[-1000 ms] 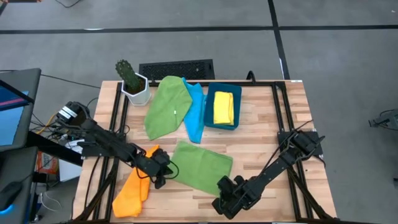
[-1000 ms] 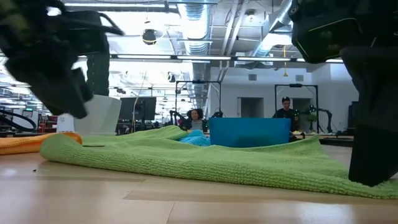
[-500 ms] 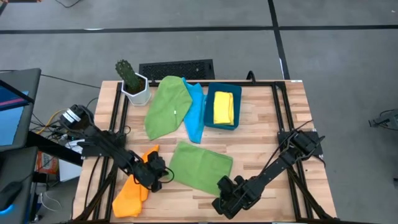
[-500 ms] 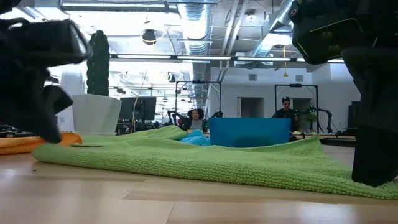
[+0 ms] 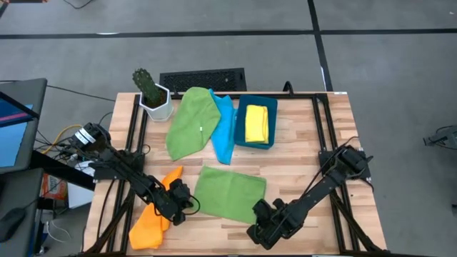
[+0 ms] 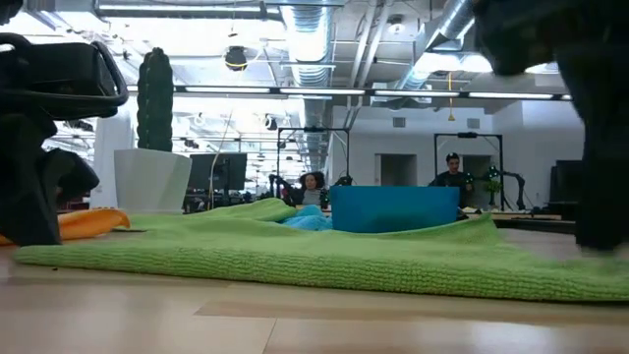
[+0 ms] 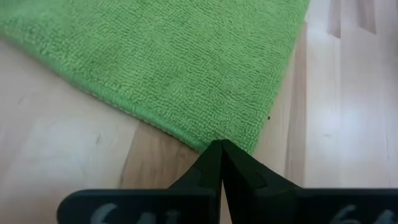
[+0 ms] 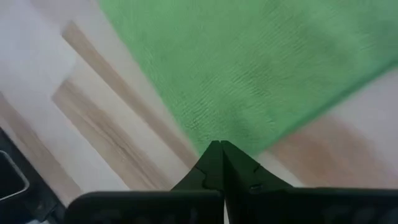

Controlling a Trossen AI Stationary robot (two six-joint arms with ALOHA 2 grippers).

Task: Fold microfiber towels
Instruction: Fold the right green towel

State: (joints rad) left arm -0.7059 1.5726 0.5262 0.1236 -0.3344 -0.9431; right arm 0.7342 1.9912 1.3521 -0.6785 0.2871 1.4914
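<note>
Both grippers are over the green towel (image 5: pixel 230 194) lying flat on the desk (image 5: pixel 300 153).
Left gripper (image 5: pixel 184 208) and right gripper (image 5: pixel 261 218), each shut over a near corner, are empty, with it lying ready for folding.

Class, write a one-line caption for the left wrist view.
Left gripper shut empty over a corner of the green towel lying on the wooden table.

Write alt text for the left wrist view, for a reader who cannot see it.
The left gripper, fingers shut, is over the corner of a green towel lying flat on the pale wooden table. The towel's looped pile spreads away from the fingertips, with bare wood on both sides of the corner.
</note>
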